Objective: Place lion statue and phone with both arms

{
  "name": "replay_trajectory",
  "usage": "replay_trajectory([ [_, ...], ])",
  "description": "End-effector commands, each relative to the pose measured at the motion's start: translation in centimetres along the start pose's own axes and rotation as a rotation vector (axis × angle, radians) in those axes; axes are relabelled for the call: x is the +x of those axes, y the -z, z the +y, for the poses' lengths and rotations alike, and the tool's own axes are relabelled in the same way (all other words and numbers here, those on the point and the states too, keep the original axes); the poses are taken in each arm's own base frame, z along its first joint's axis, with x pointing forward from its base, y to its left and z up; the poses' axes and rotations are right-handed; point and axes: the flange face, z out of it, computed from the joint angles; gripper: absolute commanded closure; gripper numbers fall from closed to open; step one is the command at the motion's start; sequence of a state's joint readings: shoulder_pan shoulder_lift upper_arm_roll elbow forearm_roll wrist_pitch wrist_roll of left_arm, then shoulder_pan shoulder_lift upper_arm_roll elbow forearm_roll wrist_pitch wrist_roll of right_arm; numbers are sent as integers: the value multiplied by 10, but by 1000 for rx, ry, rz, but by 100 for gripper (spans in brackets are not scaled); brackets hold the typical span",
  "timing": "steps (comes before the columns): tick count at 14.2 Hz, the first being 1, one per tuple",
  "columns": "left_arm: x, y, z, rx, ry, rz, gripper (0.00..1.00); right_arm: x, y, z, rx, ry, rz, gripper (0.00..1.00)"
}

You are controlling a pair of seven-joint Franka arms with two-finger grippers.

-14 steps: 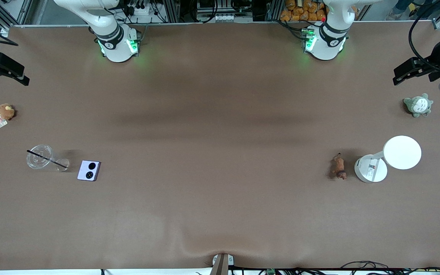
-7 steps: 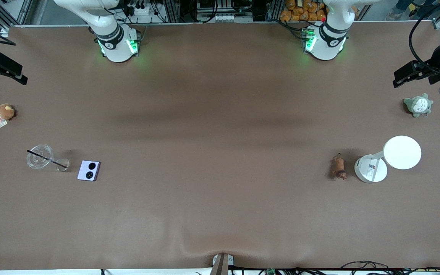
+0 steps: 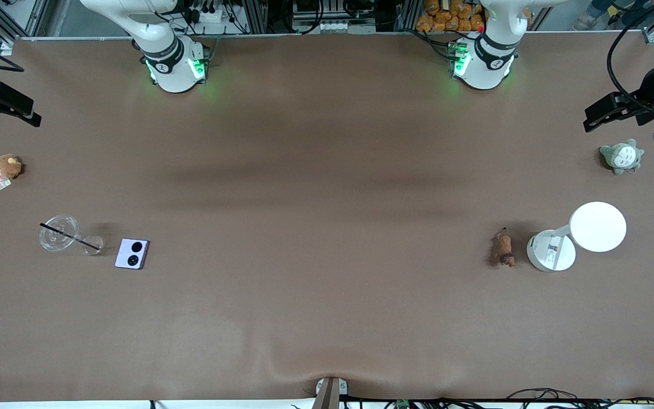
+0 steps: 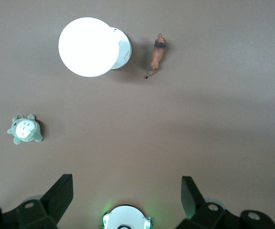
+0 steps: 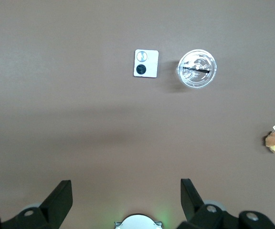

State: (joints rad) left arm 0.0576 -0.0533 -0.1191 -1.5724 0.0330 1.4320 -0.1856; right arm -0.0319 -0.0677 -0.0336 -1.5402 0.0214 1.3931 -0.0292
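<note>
Toward the left arm's end of the bench (image 3: 327, 318), the lion statue (image 3: 502, 249) lies beside the lamp (image 3: 577, 236), well in front of the spread left claw (image 4: 127, 190); the phone (image 3: 132, 253) suits the spread right claw (image 5: 126, 190).

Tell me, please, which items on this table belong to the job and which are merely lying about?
Job:
- lion statue, beside the lamp, untouched
- phone, beside the cup, untouched
- left pincer, open, high over the table
- right pincer, open, high over the table

Lying about:
- white lamp
- clear cup with straw
- brown plush
- grey-green plush
</note>
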Motion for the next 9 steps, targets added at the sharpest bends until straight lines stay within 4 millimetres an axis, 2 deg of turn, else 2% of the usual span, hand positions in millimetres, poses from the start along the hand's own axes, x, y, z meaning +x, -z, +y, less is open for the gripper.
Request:
replay_trajectory([
  [1,1,5,2,1,44,5,0,-1,0,5,-14,-21,-4,0],
  [2,1,5,2,1,54,3,0,-2,0,11,-13,-32,-2,0],
  [9,1,4,4,2,39,0,0,0,-8,15,-11,-40,-8,0],
])
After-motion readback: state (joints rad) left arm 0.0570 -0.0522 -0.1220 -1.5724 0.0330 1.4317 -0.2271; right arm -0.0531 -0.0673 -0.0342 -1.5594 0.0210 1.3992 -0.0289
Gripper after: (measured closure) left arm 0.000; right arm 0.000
